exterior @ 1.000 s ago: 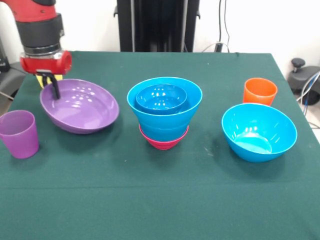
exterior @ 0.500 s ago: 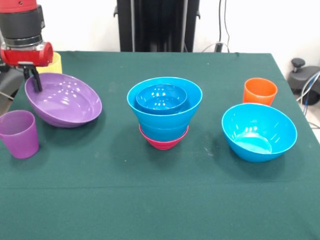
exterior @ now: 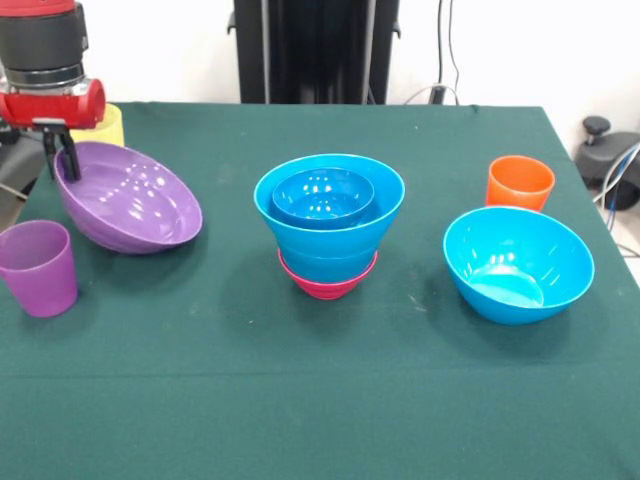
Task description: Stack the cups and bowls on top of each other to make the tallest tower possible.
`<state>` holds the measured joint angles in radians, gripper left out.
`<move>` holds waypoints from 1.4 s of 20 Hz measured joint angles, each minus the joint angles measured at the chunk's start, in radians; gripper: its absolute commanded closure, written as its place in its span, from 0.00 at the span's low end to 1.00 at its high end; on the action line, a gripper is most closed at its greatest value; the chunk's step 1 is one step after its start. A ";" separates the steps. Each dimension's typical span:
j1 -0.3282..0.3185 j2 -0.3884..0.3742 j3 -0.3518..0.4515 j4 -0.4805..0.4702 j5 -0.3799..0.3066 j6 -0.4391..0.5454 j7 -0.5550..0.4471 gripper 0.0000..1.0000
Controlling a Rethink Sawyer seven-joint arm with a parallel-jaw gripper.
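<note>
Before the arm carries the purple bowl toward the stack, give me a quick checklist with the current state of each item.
1. Grip on purple bowl: the gripper is at its far rim, with one finger inside the bowl; firm clamp cannot tell.
2. Bowl lifted clear: not ok, it is tilted with its lower edge seemingly on the table.
3. The tower ready: ok, blue bowls nested upright on the magenta bowl, top open.
4. Path to tower: ok, no object between.
5. Purple cup close to the bowl: cannot tell if they touch.
6. Loose blue bowl and orange cup: ok, upright, out of the way.
</note>
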<state>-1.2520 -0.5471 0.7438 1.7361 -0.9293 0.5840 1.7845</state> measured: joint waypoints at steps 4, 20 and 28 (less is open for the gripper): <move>0.012 -0.024 0.000 0.026 0.001 -0.008 0.000 1.00; 0.033 -0.207 0.006 0.218 0.110 -0.036 0.000 1.00; 0.013 -0.282 0.023 0.266 0.179 -0.036 0.000 1.00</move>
<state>-1.2388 -0.8287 0.7668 2.0019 -0.7498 0.5483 1.7845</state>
